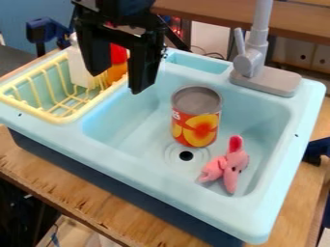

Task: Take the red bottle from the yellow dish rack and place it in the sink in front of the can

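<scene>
We see smooth, glossy plastic in the blue sink (143, 169), and grained wood along the front edge of the bench (32, 166). By the sink's left corner, the yellow rack (62, 117) looks plastic; the can (195, 120), metal; the pink toy (236, 160), matt cloth.

Can (196, 117) and plush toy (226, 166) in sink (266, 202), rack (48, 115) left, faucet (253, 65) behind

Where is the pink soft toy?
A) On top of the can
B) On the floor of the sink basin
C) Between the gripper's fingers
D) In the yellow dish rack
B: the pink soft toy lies on the floor of the sink basin, beside the drain and near the upright can.
</scene>
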Robot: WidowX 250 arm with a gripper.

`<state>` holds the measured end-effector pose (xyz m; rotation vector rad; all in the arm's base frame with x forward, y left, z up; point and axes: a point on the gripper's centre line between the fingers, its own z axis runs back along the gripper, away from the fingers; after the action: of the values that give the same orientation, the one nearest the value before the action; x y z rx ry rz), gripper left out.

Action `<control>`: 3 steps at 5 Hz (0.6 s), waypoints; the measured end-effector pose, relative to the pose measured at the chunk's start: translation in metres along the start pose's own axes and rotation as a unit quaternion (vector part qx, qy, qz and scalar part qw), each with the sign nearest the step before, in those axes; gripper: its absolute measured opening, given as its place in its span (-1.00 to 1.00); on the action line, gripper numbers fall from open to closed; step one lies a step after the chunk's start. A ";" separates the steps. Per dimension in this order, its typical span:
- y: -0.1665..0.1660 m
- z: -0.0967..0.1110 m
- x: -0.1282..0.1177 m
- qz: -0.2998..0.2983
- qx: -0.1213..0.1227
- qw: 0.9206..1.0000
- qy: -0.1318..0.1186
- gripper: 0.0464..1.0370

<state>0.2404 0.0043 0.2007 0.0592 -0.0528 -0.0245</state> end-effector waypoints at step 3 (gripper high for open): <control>0.039 0.015 0.014 0.020 -0.011 1.000 -0.014 0.93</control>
<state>0.2542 0.0416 0.2187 0.0363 -0.0816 0.0138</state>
